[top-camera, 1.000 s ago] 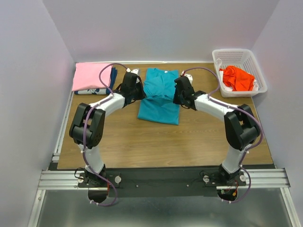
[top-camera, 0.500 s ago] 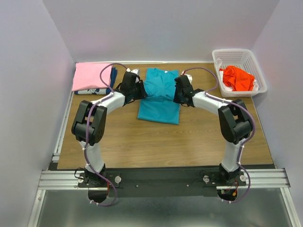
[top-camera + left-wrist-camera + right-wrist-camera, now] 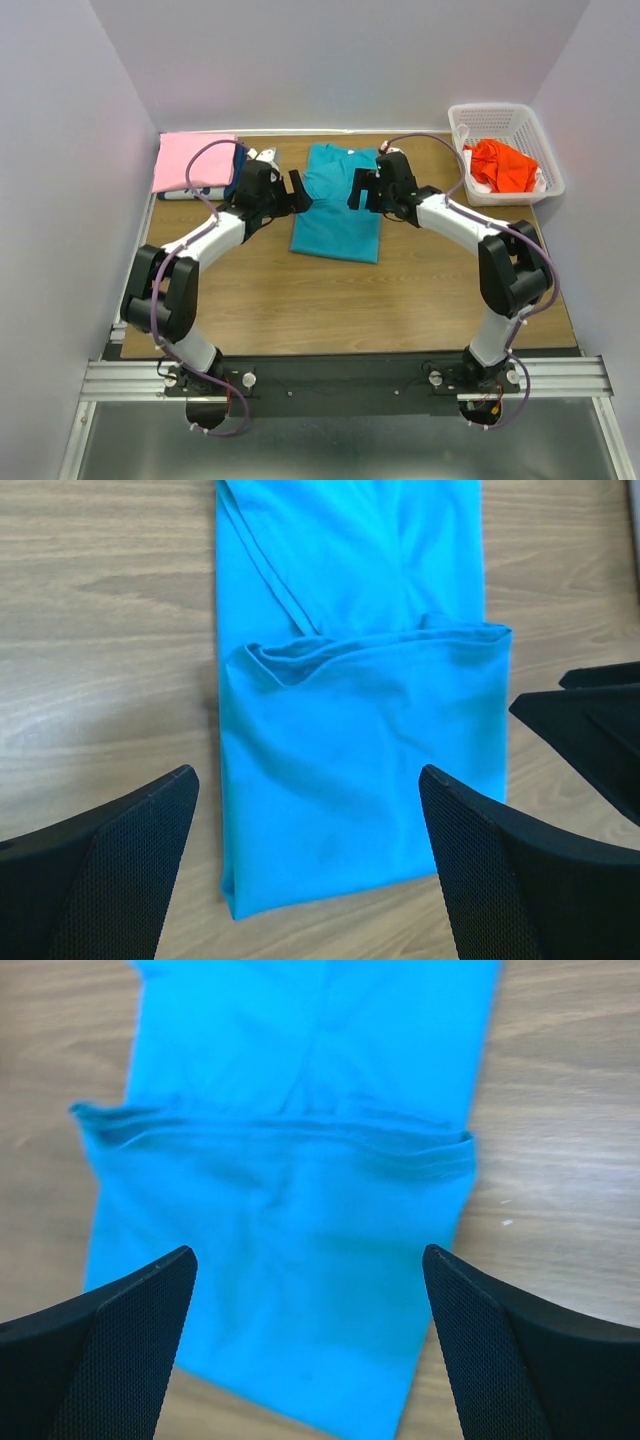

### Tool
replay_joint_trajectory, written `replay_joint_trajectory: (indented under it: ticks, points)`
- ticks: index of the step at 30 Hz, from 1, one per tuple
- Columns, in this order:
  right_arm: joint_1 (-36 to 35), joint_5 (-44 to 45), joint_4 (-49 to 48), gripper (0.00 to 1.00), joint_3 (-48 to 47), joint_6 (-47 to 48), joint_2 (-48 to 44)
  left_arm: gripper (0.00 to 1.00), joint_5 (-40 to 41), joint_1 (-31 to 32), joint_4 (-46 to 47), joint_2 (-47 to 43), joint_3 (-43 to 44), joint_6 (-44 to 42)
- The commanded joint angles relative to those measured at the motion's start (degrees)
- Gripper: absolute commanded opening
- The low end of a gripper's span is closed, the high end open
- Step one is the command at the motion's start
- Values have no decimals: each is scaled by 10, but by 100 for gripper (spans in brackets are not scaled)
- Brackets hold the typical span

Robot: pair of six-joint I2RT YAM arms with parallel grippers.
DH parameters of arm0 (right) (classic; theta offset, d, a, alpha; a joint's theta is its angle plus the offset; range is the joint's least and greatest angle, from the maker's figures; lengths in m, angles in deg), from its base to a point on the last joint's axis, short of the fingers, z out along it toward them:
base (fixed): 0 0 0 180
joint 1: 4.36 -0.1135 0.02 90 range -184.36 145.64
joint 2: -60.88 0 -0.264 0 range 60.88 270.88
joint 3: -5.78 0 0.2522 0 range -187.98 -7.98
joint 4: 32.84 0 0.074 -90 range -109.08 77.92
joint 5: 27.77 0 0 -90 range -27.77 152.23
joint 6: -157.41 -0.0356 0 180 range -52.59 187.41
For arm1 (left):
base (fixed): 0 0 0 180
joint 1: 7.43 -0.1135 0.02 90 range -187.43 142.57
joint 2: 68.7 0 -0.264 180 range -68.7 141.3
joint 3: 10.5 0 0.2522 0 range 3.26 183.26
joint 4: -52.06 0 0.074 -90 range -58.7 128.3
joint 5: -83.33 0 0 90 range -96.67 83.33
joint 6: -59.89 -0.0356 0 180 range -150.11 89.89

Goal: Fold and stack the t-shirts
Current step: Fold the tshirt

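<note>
A teal t-shirt (image 3: 337,212) lies on the table's middle back, its near part folded over the far part. My left gripper (image 3: 298,192) hovers at its left edge and my right gripper (image 3: 357,190) at its right edge. Both stand open and empty. In the left wrist view the teal t-shirt (image 3: 360,730) lies below the open gripper (image 3: 305,780). The right wrist view shows the teal t-shirt (image 3: 290,1230) under its open gripper (image 3: 310,1255). A folded pink t-shirt (image 3: 192,160) rests on a dark blue one (image 3: 237,165) at back left. An orange-red t-shirt (image 3: 500,165) lies crumpled in the basket.
The white lattice basket (image 3: 506,113) stands at the back right corner. Walls close in the table on the left, back and right. The right gripper's fingers (image 3: 590,720) show at the right edge of the left wrist view.
Both grippers have gone from shut to open and let go of the teal t-shirt. They have hardly moved from its edges. The fold now lies flat.
</note>
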Motion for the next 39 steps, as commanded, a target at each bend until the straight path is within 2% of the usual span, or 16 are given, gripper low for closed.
replay_joint_trajectory:
  ticks: [1, 6, 13, 19, 24, 27, 31, 33, 37, 39]
  points:
    - [-29, -90, -20, 100, 33, 31, -36, 98, 6, -3, 24, -50, -69, 19]
    - [-59, -204, -51, 100, 16, 52, -5, 98, 31, -3, 28, -134, -171, 61]
    - [-70, -274, -64, 100, -96, 64, 116, 98, 74, -3, 20, -231, -265, 92]
    - [-70, -285, -66, 100, -216, 72, 236, 98, 96, -3, 15, -248, -300, 96]
    - [-70, -244, -69, 100, -312, 74, 304, 98, 94, -3, 26, -233, -304, 92]
    - [-70, -216, -68, 100, -337, 63, 318, 98, 98, -3, 48, -225, -309, 102]
    - [-70, -219, -68, 100, -337, 64, 301, 98, 85, -3, 83, -205, -298, 105]
    - [-70, -203, -68, 100, -307, 64, 263, 98, 85, -3, 101, -189, -291, 104]
    - [-70, -143, -67, 100, -202, 34, 161, 98, 69, -3, 113, -152, -260, 99]
    - [-70, -122, -69, 100, -140, 16, 107, 94, 60, -3, 120, -125, -248, 96]
